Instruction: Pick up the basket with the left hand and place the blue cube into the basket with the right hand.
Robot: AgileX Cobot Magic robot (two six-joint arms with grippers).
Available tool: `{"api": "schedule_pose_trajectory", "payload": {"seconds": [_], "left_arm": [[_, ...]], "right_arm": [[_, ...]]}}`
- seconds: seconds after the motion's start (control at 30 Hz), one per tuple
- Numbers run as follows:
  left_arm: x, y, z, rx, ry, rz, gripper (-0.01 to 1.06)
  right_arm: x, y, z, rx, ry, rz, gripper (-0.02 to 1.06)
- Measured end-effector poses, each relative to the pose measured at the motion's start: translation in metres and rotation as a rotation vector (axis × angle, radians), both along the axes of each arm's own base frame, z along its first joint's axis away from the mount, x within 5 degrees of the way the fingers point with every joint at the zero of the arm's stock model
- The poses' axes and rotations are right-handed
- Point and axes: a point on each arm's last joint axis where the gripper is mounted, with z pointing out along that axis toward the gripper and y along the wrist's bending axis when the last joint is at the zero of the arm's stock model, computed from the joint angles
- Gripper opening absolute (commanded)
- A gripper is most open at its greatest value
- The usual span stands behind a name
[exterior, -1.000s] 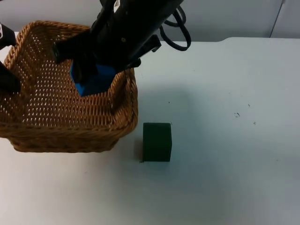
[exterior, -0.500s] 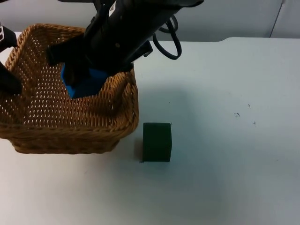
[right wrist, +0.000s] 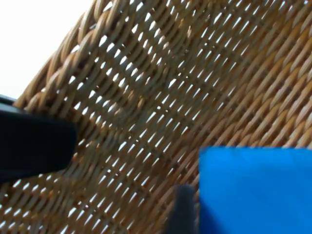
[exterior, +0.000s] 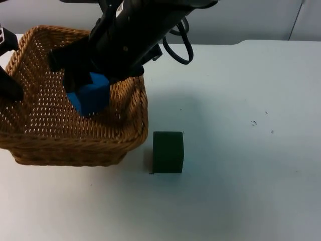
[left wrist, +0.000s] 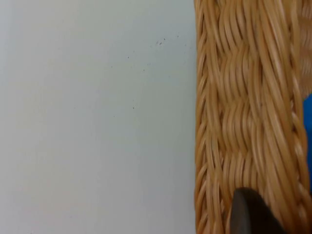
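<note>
A: Since half a second ago the blue cube [exterior: 89,98] has dropped lower inside the basket [exterior: 125,125]; one second ago it sat higher, nearer the right wall.

B: Right end effector [exterior: 75,75]?

A: Over the basket's interior, just above the cube. Whether its fingers grip the cube or have parted from it, I cannot tell. Right wrist view: cube [right wrist: 253,190] against the woven floor [right wrist: 146,97].

B: Left end effector [exterior: 7,75]?

A: At the basket's left rim, closed on the rim; left wrist view has a fingertip [left wrist: 248,214] against the weave [left wrist: 234,97].

B: Other items?

A: Green cube [exterior: 168,151] on the white table [exterior: 241,150], just beside the basket's right corner, not touching.
</note>
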Motion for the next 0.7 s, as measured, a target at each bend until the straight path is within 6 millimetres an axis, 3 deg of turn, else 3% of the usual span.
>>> {"api": "schedule_pose_trajectory", "payload": {"seconds": [0.47,0.7], "left_arm": [[0.0,0.0,0.0,0.0,0.002,0.0,0.0],[0.001,0.002,-0.001,0.015,-0.008,0.016,0.0]], "right_arm": [[-0.001,-0.001,0.0,-0.014,0.006,0.016,0.88],[-0.008,-0.006,0.034,0.009,-0.015,0.031,0.88]]}}
